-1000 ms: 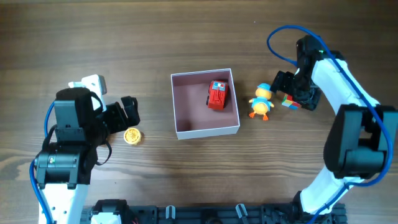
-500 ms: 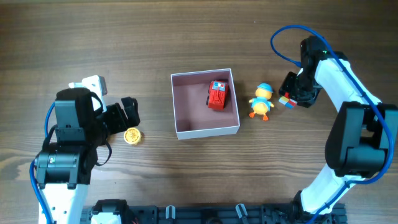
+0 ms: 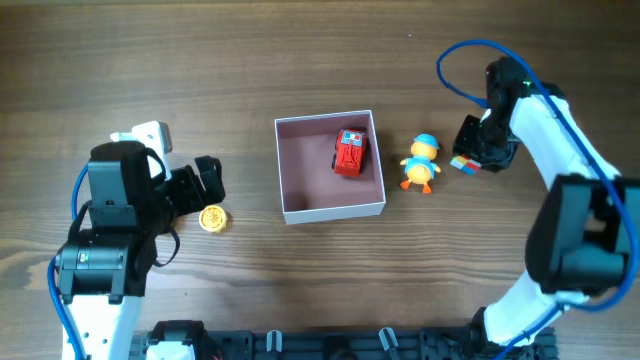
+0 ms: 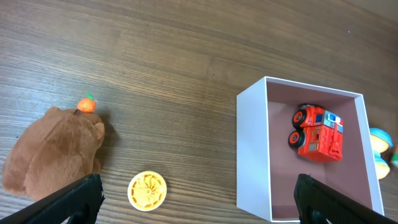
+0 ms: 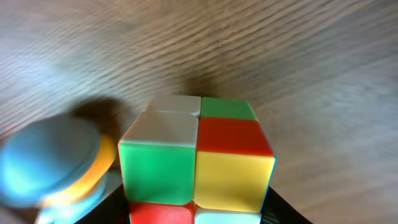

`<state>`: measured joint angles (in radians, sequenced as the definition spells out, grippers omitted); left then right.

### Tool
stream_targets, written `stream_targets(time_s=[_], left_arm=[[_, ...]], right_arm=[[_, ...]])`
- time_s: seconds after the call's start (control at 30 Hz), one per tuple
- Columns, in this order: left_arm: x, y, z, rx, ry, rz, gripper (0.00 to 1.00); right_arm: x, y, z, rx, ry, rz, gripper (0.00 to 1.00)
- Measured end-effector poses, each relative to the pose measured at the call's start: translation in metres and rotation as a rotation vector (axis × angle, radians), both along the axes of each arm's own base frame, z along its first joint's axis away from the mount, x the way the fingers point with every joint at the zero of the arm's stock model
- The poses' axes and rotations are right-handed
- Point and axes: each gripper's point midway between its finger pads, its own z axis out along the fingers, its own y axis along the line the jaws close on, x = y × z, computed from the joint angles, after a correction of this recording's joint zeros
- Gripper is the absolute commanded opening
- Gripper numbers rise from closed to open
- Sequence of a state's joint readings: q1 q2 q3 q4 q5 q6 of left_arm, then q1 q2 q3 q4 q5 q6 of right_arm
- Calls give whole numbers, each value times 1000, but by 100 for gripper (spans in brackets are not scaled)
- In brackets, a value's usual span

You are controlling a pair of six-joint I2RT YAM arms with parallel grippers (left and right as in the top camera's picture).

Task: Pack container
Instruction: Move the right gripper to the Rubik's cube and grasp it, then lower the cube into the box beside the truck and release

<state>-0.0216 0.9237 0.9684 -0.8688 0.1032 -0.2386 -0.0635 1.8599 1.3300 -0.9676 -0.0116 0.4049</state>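
Observation:
The container [image 3: 330,212], a shallow white-walled box with a pink inside, sits mid-table and holds a red toy truck [image 3: 349,152]. In the left wrist view the container [image 4: 252,155] and the truck [image 4: 317,132] lie to the right. A colour cube [image 3: 463,162] is at the right, beside a yellow duck with a blue cap [image 3: 421,162]. My right gripper [image 3: 467,158] is shut on the cube. In the right wrist view the cube [image 5: 196,158] fills the gap between the black fingers, with the duck [image 5: 53,158] to its left. My left gripper [image 3: 205,180] stands wide open over bare wood.
A yellow disc [image 3: 212,218] lies just in front of the left gripper [image 4: 202,202], between its spread fingers in the wrist view. A brown plush bear [image 4: 53,149] with a small orange fruit lies left of the yellow disc [image 4: 147,190].
My right gripper has closed onto the colour cube and shifted it slightly to the left, toward the duck. The left arm has not moved.

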Motion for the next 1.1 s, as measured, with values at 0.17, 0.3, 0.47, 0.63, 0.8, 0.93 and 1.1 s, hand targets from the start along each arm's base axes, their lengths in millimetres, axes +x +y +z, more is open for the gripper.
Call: stream_targets(time_s=[0.17,0.3,0.47,0.63,0.8,0.93,1.1], left_arm=[[0,0,0,0,0,0,100],[0,0,0,0,0,0,100],[0,0,0,0,1,0,100],[0,0,0,0,0,0,100],[0,0,0,0,0,0,100],[0,0,0,0,0,0,100],[0,0,0,0,0,0,100]], right_arm=[[7,33,117,-21,-344,148,4],[-7,133,214,53,-696,484,4],[-24,235,205,158,-725,749,4],[-9,282,118,172,-537,786,4],[0,289,56,158,-407,754,4],[1,286,41,148,-368,692,4],[-2,270,35,85,-327,595,5]])
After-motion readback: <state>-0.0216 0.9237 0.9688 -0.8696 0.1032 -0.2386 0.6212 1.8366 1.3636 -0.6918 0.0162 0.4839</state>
